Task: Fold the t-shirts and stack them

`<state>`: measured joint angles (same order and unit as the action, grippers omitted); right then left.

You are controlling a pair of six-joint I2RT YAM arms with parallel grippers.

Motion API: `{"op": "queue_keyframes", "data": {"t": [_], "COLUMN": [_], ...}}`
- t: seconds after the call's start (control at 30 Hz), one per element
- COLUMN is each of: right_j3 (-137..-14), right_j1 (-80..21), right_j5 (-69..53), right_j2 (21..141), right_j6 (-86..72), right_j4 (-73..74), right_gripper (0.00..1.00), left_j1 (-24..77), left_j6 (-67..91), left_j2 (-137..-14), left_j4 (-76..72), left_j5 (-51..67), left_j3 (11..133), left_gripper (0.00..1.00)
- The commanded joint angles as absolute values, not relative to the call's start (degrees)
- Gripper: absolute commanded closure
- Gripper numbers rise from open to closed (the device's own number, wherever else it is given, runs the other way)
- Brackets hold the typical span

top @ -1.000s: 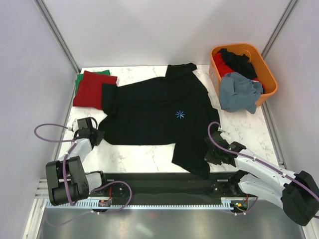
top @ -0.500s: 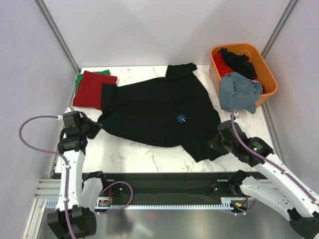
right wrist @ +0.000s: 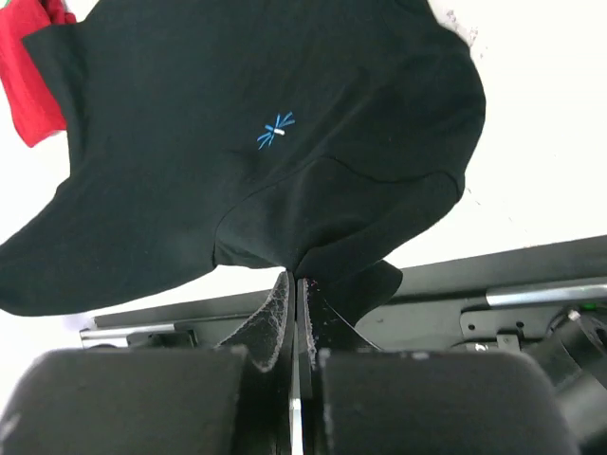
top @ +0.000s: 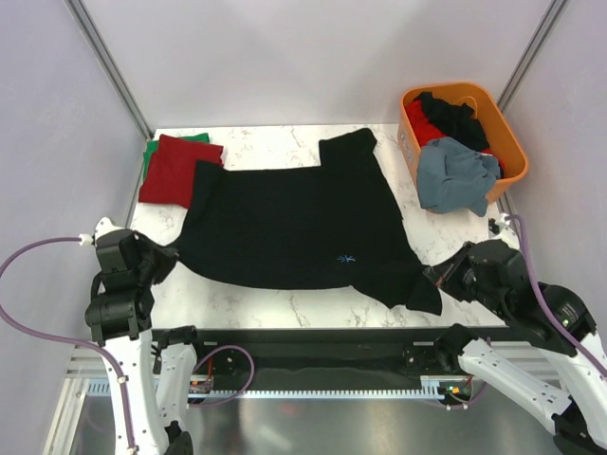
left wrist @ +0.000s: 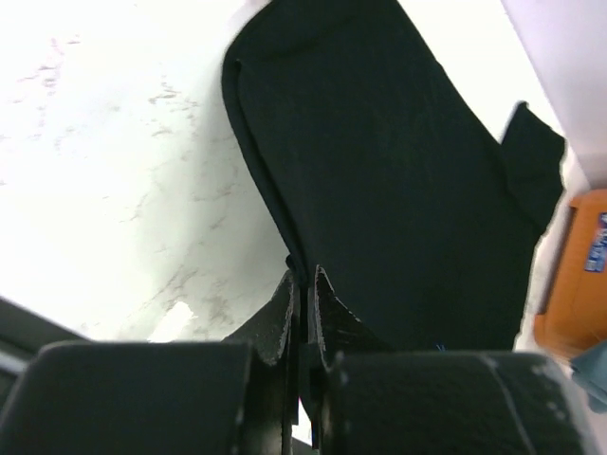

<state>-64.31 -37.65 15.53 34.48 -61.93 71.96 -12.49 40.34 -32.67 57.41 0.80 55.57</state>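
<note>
A black t-shirt (top: 289, 223) with a tiny light-blue mark (top: 347, 258) hangs stretched between both grippers over the marble table. My left gripper (top: 166, 258) is shut on its near left corner, seen in the left wrist view (left wrist: 303, 275). My right gripper (top: 438, 279) is shut on its near right corner, seen in the right wrist view (right wrist: 296, 275). The shirt's far edge lies on the table. A folded dark red t-shirt (top: 175, 169) lies on a green t-shirt (top: 152, 152) at the far left. A grey-blue t-shirt (top: 455, 175) hangs over the basket rim.
An orange plastic basket (top: 512, 156) at the far right holds black and red cloth (top: 446, 116). Bare marble table (top: 247, 299) shows along the near edge. Grey walls stand on both sides.
Both grippers have risen, lifting and stretching the black shirt. The shirt's near side now hangs between the grippers.
</note>
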Motion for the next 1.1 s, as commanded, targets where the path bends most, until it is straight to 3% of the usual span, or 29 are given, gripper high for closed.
{"op": "queue_keyframes", "data": {"t": [0.0, 0.2, 0.4, 0.77, 0.93, 1.07], "right_j3": [-67.0, -60.6, -59.7, -77.8, -81.8, -84.8], "right_j1": [-37.9, -37.9, -37.8, -35.0, -27.3, -22.7], "right_j5": [15.7, 9.2, 12.6, 24.3, 19.0, 18.5], "right_j2": [33.3, 33.0, 38.2, 68.3, 81.1, 90.9], "right_j6": [-62.9, -61.1, -58.5, -46.3, -40.6, -36.8], "right_j4": [76.5, 72.7, 66.5, 60.2, 53.3, 49.6], "right_gripper": [1.0, 1.0, 1.0, 1.0, 1.0, 1.0], "left_j1": [-11.2, -8.2, -8.2, -8.4, -10.0, -11.3], "left_j6": [36.8, 35.2, 28.8, 25.0, 23.8, 24.5], "left_j2": [-33.1, -33.1, -38.2, -56.0, -66.8, -75.3], "left_j4": [62.8, 64.5, 59.7, 51.0, 48.1, 45.1], "left_j5": [-4.9, -11.3, -2.7, -2.3, -5.3, -4.4], "left_j3": [59.4, 63.0, 54.8, 56.4, 56.8, 57.1], "left_gripper": [0.98, 0.98, 0.98, 0.98, 0.98, 0.93]}}
